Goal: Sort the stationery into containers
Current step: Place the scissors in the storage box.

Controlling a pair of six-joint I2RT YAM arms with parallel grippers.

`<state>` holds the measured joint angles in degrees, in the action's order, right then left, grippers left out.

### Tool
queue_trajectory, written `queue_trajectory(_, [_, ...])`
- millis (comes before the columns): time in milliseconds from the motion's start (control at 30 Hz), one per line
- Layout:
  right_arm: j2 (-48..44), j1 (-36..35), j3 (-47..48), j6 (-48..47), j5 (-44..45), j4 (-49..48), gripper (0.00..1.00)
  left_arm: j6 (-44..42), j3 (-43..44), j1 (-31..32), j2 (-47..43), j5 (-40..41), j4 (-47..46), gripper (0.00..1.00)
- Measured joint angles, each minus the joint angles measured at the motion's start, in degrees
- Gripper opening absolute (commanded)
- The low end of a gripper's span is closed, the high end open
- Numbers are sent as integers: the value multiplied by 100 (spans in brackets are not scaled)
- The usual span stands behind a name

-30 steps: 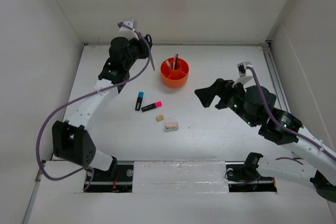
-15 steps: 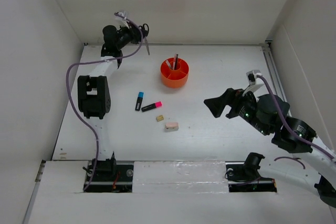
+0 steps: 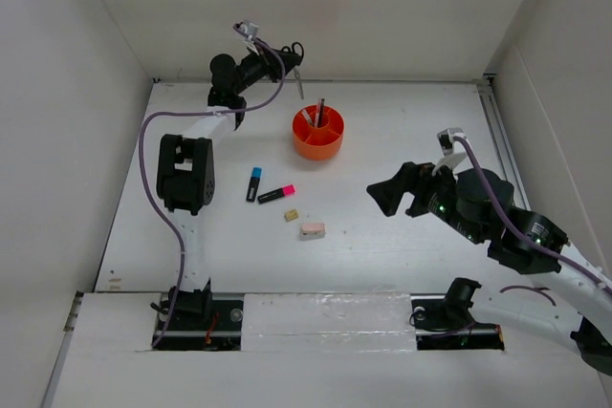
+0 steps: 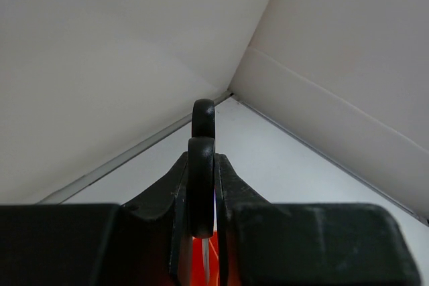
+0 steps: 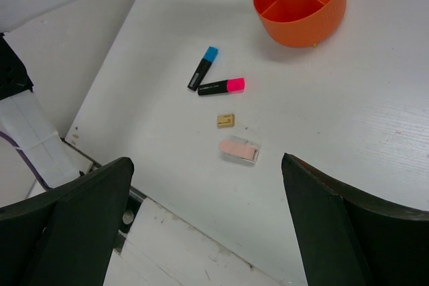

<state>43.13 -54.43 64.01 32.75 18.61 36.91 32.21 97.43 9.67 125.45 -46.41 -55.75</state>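
Your left gripper [image 4: 201,189] is clenched on the scissors [image 4: 203,117], held in the air just behind and left of the organiser [image 3: 316,149], blades hanging down. Your right gripper [image 5: 206,169] stands released, well right of the organiser. Blue highlighter [image 3: 254,183], pink highlighter [image 3: 276,194] and two erasers [image 3: 291,216] [image 3: 312,230] lie in front of the organiser.

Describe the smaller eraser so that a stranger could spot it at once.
Find the round orange organiser toward the back of the table; in front of it lies the pink-capped highlighter, with two erasers just in front of its cap. The small tan eraser is the one closer to that highlighter, squarish and darker, unlike the longer pale pink eraser next to it.
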Motion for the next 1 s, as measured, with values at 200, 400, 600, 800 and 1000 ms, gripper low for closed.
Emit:
queue_trajectory(200, [-50,0,-11,0,-42,13,98,101,0,146,170,0,-404,0])
queue_trajectory(400, [-219,0,-22,0,-46,46,98,184,2,267,573,17,-597,0])
queue_trajectory(600, [-350,0,-101,0,-46,76,98,168,0,365,782,48,-538,0])
queue_trajectory(800, [-389,0,-164,0,-48,127,97,98,-83,446,782,157,-651,0])
queue_trajectory(1000, [-492,0,-254,0,-48,146,97,55,-555,452,782,184,-809,0])
